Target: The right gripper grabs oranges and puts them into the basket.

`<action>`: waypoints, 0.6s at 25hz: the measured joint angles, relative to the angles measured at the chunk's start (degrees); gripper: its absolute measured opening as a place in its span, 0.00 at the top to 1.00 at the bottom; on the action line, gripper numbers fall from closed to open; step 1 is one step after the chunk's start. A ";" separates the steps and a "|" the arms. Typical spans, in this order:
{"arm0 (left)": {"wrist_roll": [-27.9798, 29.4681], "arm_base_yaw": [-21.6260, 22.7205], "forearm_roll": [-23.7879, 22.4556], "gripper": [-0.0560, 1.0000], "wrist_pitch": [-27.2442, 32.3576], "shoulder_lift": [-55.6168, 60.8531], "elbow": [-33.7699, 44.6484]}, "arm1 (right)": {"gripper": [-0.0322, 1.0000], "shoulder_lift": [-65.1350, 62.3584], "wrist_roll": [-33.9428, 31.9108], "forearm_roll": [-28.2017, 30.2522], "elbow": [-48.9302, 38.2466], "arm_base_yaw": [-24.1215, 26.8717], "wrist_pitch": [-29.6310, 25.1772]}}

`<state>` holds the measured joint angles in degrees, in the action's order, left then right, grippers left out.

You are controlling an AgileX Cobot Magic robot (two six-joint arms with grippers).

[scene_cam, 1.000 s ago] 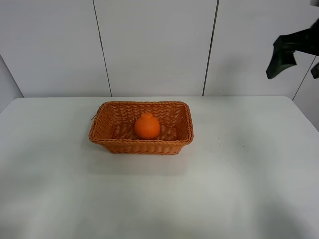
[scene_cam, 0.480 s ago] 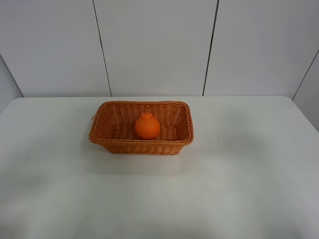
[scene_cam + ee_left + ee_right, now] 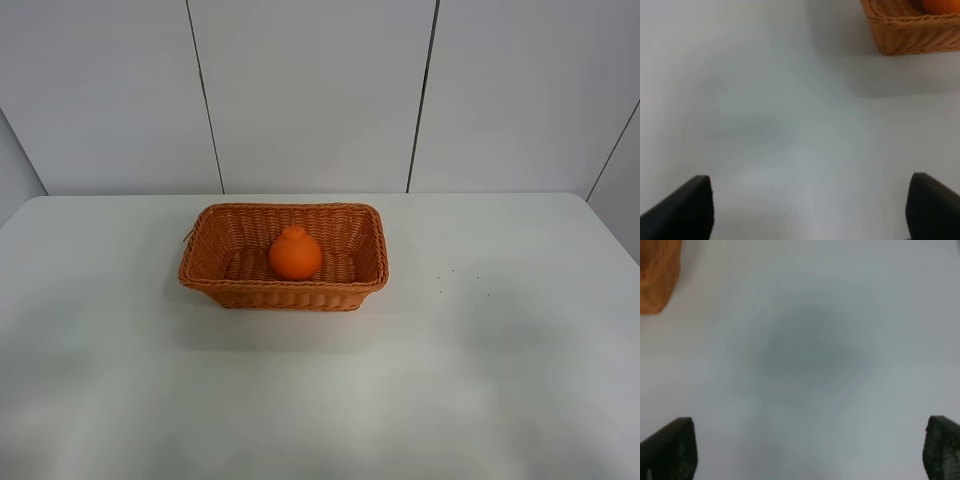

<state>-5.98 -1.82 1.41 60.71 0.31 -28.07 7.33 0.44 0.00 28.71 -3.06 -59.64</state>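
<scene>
Oranges: a single fruit is seen in the exterior high view, seated inside the basket near its middle, knob uppermost.

Near to far in the exterior high view: bare white tabletop is recorded in front, then the basket with the fruit, then the far edge of the tabletop, then pale wall panels split by dark seams. Neither arm is shown in this view.

Arms are recorded only by the wrist cameras. In the left wrist view the left gripper is seen as two dark tips at the frame corners, jaws spread wide, nothing held, tabletop between them. Beyond, one corner of the basket is cut off by the frame edge, and a sliver of the fruit is just made out inside it.

In the right wrist view the right gripper is likewise seen as two dark tips, jaws wide apart and empty, above a soft grey shadow on the tabletop. A blurred orange-brown patch of basket is caught at one corner; weave cannot be made out there, and the fruit is not seen.
</scene>
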 joint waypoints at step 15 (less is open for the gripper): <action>0.00 0.00 0.00 0.11 0.00 0.00 0.00 | 0.30 -7.70 -0.84 1.10 -0.16 0.00 0.23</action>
<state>-5.98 -1.82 1.41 60.71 0.31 -28.07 -0.37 -0.40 1.10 28.55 -3.06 -59.41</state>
